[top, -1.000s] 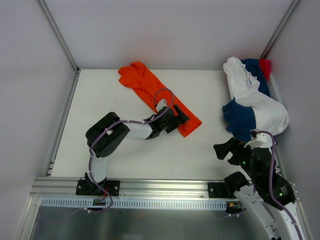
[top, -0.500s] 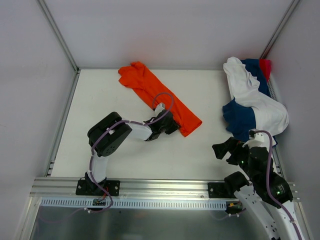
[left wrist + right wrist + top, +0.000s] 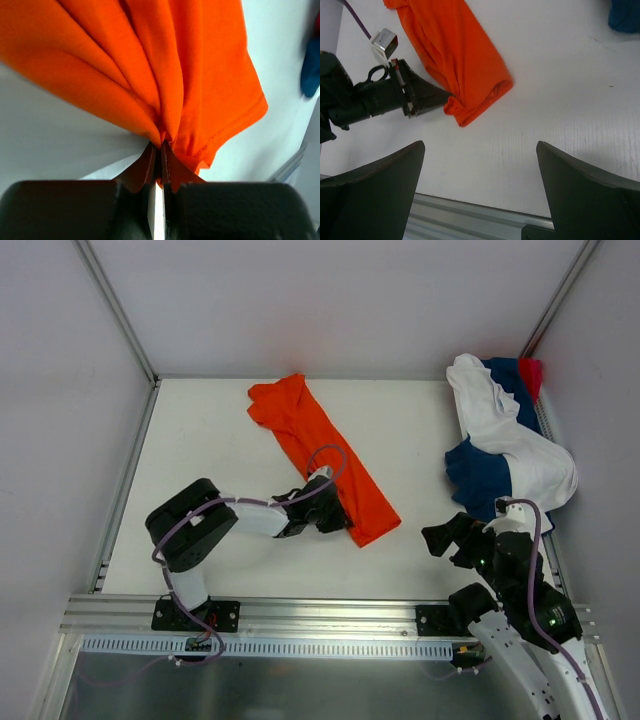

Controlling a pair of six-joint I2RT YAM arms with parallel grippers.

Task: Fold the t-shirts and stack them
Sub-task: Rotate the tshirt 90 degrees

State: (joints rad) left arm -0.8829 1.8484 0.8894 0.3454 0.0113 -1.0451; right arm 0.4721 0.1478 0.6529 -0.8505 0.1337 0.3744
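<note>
Pinching edge of orange t-shirt (image 3: 322,448), L gripper (image 3: 161,146) was clamped tight on it; R gripper (image 3: 480,145) hung w/ jaws wide apart, empty, above table (image 3: 200,440).

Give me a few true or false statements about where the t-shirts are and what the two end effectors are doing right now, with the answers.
1. The left end effector is shut on an edge of the orange t-shirt. True.
2. The right end effector grips the white t-shirt. False: it is open and holds nothing.
3. The orange t-shirt is stacked on the other shirts. False: it lies alone mid-table, apart from them.
4. The white t-shirt lies draped over the navy t-shirt at the table's right side. True.
</note>
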